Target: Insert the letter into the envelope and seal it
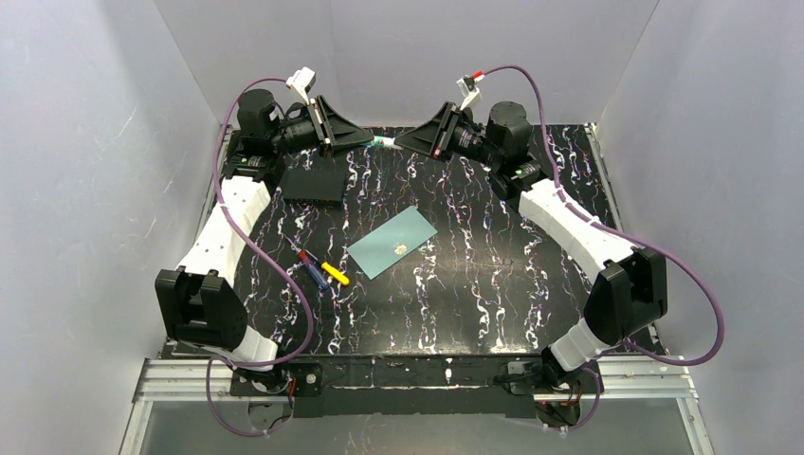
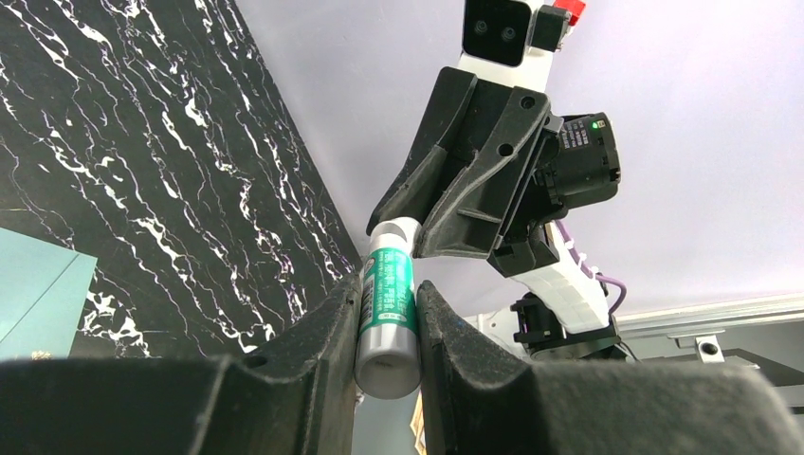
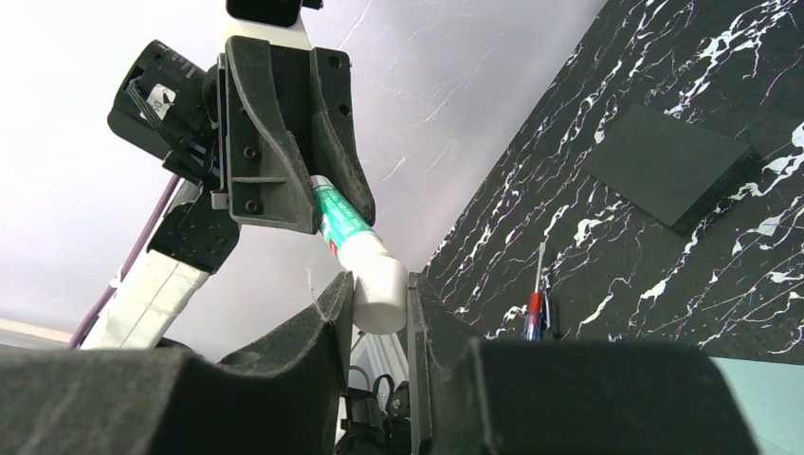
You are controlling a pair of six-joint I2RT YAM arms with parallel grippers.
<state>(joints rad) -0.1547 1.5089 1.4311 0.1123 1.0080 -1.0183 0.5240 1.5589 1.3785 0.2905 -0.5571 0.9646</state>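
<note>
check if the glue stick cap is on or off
On: white cap sits on the glue stick, inside the right end effector.

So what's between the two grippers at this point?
A green-labelled glue stick, held by both: the left gripper clamps its grey body, the right gripper its white cap. Both wrist views show it clearly; the top view shows only a sliver.

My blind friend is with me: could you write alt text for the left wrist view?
A green-labelled glue stick is clamped between two robot tools: the left tool grips its grey base, the right tool its white cap. A teal envelope corner lies on the black marbled table.
</note>
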